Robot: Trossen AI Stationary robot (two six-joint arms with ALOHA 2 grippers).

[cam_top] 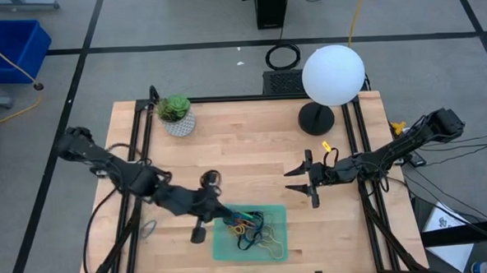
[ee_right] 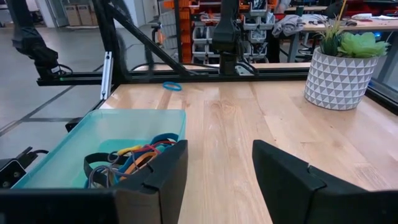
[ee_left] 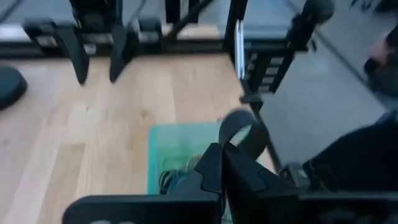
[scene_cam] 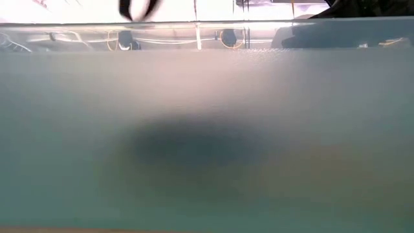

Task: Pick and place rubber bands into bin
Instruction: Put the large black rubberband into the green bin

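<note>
translucent green bin, tangled floppy rubber bands

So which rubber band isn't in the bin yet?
The blue band, alone on the table past the bin; a black one is in the left gripper, and the other bands are piled inside.

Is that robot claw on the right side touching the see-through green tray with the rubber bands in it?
Apart. In the high view the right gripper sits with its fingers spread, and a strip of bare wooden table separates it from the translucent green tray.

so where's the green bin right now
In the high view the green bin sits at the table's near edge, centre-left, holding rubber bands, the left gripper at its left side.
</note>
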